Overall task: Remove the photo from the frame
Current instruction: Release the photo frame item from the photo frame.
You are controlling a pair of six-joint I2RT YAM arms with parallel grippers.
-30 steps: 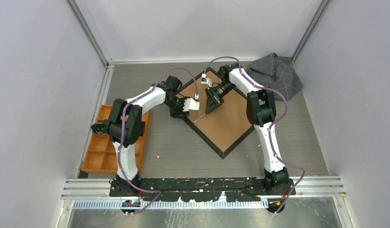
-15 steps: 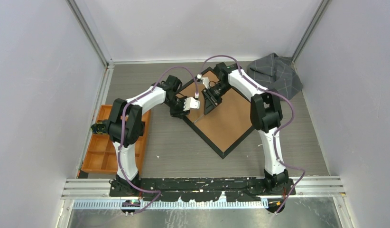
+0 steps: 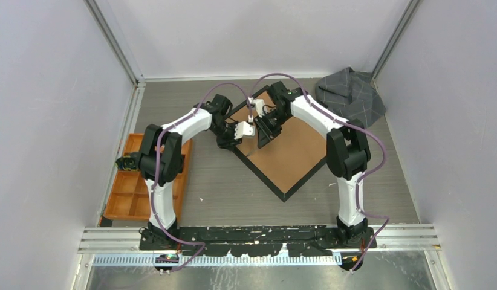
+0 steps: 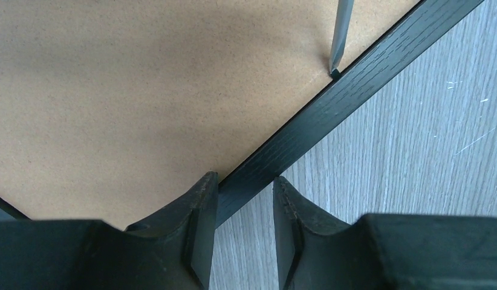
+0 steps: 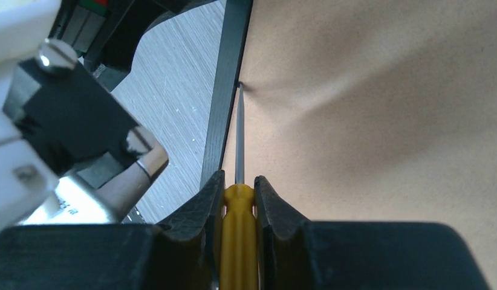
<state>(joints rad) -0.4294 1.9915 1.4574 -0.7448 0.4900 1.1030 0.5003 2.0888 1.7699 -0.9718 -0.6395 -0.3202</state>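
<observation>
The frame (image 3: 286, 196) lies face down on the table, turned like a diamond, with its brown backing board (image 3: 291, 151) up. The photo is hidden beneath that board. My right gripper (image 5: 239, 181) is shut on the yellow handle of a screwdriver (image 5: 239, 235). The screwdriver's metal tip (image 4: 334, 71) rests where the board meets the frame's black border (image 4: 355, 78) on the left side. My left gripper (image 4: 245, 181) hangs over that same border a little farther back. Its jaws stand apart, one finger (image 4: 201, 205) over the board and the other over the table.
An orange compartment tray (image 3: 122, 193) sits at the table's left edge beside the left arm. A crumpled grey cloth (image 3: 352, 96) lies in the far right corner. Grey walls close in the table on three sides. The two wrists are close together above the frame's left corner (image 3: 237, 148).
The right gripper with the screwdriver has shifted left toward the left gripper, and the right arm's elbow has swung outward to the right. The left arm has barely moved.
</observation>
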